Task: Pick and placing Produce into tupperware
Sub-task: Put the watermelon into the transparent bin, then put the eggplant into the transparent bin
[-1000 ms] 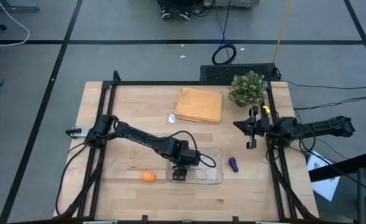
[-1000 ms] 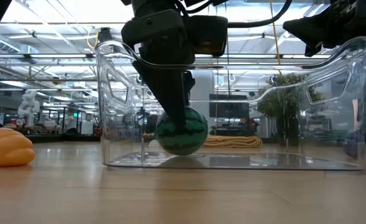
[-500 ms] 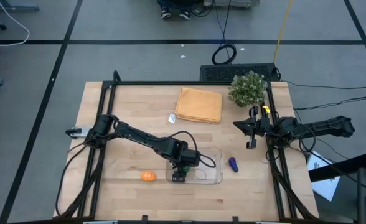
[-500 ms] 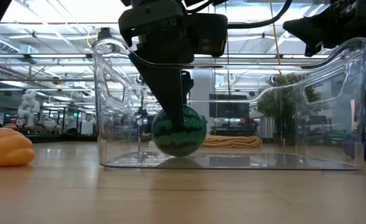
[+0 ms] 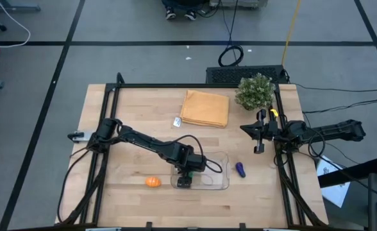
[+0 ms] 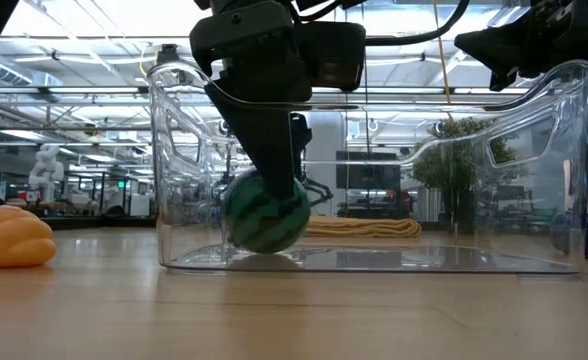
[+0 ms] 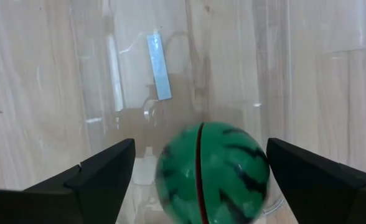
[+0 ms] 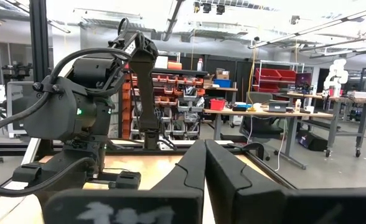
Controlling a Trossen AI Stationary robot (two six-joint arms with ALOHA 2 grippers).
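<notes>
The clear tupperware (image 5: 220, 183) (image 6: 564, 170) stands near the table's near edge. My left gripper (image 5: 185, 179) (image 6: 274, 170) (image 7: 200, 146) reaches down into its left end, open. The dark-green striped ball (image 6: 266, 215) (image 7: 211, 171) rests on the container floor between the fingers, blurred with motion. The orange piece (image 5: 152, 182) (image 6: 9, 237) lies on the table left of the container. The purple eggplant (image 5: 240, 169) lies to its right. My right gripper (image 5: 259, 138) (image 8: 205, 149) waits shut at the table's right edge.
A folded orange-tan cloth (image 5: 205, 108) and a bushy potted plant (image 5: 255, 91) sit at the far side of the table. A small white tag (image 5: 177, 121) lies beside the cloth. Bare wood spans the table's left half and middle.
The green ball has stayed between my left gripper's fingers and rolled a little toward the table's left along the container floor. My left gripper stays inside the container's left end.
</notes>
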